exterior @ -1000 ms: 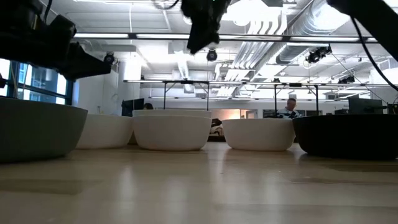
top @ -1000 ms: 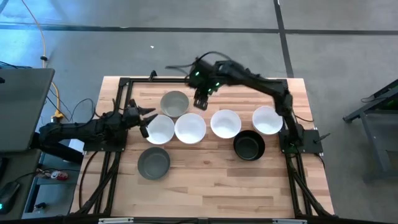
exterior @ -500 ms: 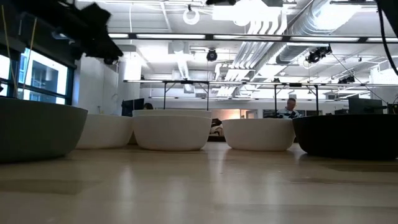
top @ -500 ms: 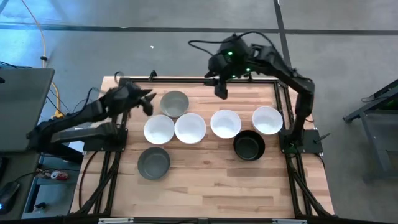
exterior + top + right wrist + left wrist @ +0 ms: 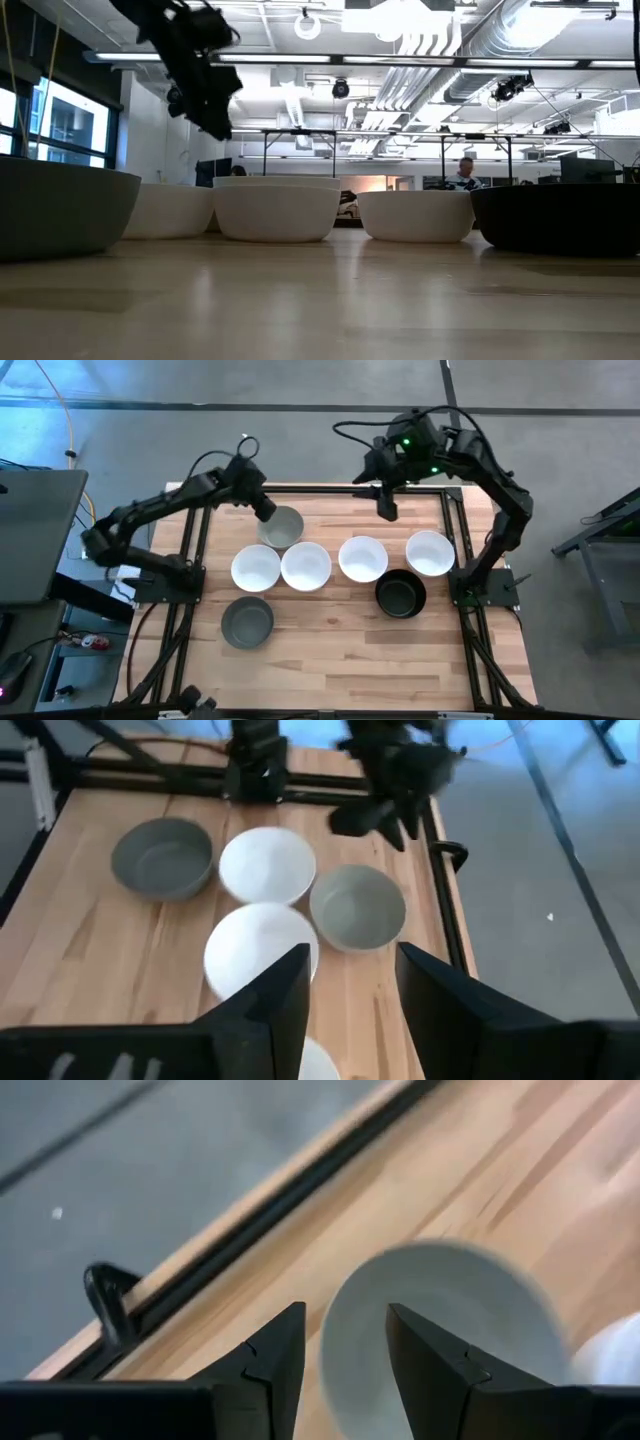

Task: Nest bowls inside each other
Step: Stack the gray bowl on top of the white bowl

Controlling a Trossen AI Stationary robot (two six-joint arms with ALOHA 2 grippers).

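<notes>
On the slatted wooden table (image 5: 330, 650) the bowls sit apart, none nested yet: four white ones (image 5: 307, 565) in a row, a black one (image 5: 401, 597) just in front of them, a grey one (image 5: 247, 622) near the front left. The left gripper (image 5: 263, 508) hangs over the rim of the far grey bowl (image 5: 281, 527), fingers (image 5: 275, 1360) parted and empty, seemingly lined up to pinch that rim. The right gripper (image 5: 386, 506) waits high by the back edge, likewise spread and holding nothing.

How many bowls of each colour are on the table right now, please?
White bowls: 4
Grey bowls: 2
Black bowl: 1
Total: 7 visible
</notes>
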